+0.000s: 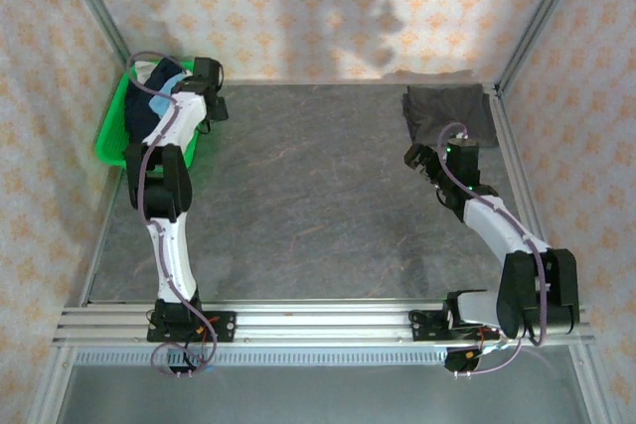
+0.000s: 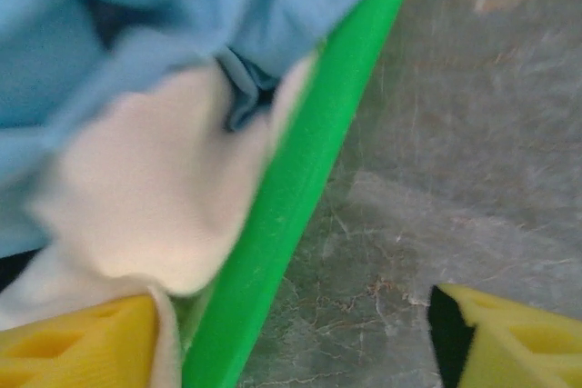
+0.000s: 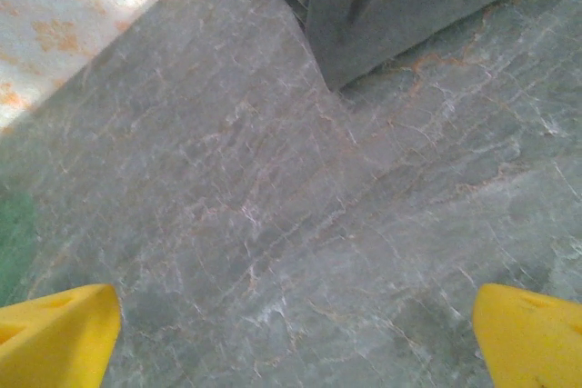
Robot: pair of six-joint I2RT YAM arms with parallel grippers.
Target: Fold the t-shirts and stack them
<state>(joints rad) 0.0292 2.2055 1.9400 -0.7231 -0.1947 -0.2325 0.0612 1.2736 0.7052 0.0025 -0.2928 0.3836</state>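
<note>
Top external view is showing the green basket (image 1: 111,134) sitting at the far left corner of the bench (image 1: 298,196), with crumpled t-shirts piled inside it. A dark grey t-shirt (image 1: 449,111) is lying folded at the far right of the bench, well apart from the basket. The left arm is reaching out over the basket's right side, and the right arm is stretching toward the near edge of the grey shirt.

Left wrist view is showing the left end effector (image 2: 291,343) with its yellow fingers spread wide and straddling the basket's green rim (image 2: 305,188). One finger is hanging inside, touching or just over a white t-shirt (image 2: 155,197); the other is hanging outside, above the bare bench. A light blue t-shirt (image 2: 109,34) is lying bunched on top of the white one. Nothing is being pinched.

Right wrist view is showing the right end effector (image 3: 291,338) spread wide too, with nothing between its fingers, hovering over bare bench near the grey shirt's corner (image 3: 409,6).
</note>
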